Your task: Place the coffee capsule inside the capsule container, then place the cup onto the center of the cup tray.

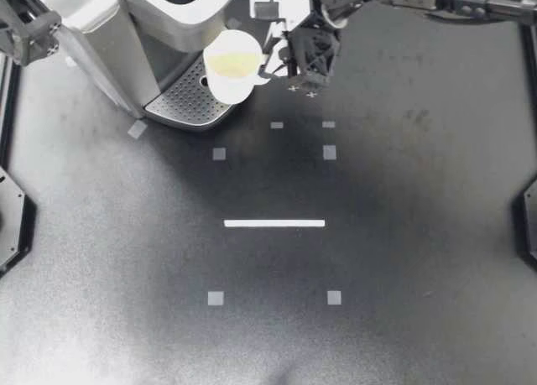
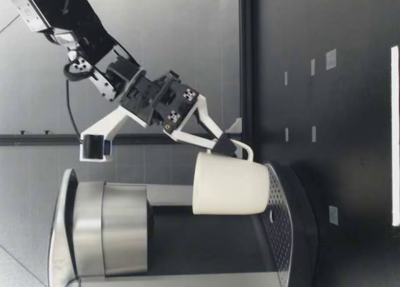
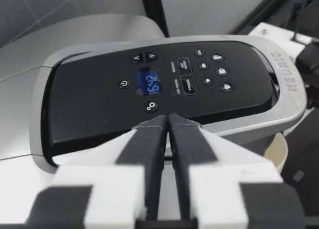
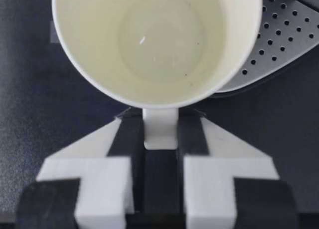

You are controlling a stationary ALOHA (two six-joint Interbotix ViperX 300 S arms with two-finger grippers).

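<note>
Top view: my right gripper (image 1: 274, 70) has its two fingers pinched on the handle of the cup (image 1: 232, 64), which stands upright with its mouth up and its handle pointing right, back toward the gripper. The cup sits over the right rim of the cup tray (image 1: 183, 105), part of it hanging past the edge. The tray's middle therefore lies to the left of the cup, straight ahead along the line from gripper to handle. My right arm alone is placed for that shift.

In the low view the cup's base is level and just at the perforated tray, though I cannot tell whether it touches. The tray is a raised metal grid on the coffee machine (image 1: 159, 12), at the far left of the dark table (image 1: 277, 335). The brew head overhangs it, with a gap above the cup's rim that looks sufficient.

My left gripper (image 3: 168, 120) hovers over the machine's button panel (image 3: 164, 84), its pads nearly closed, with nothing between them. No capsule shows in any view.
</note>
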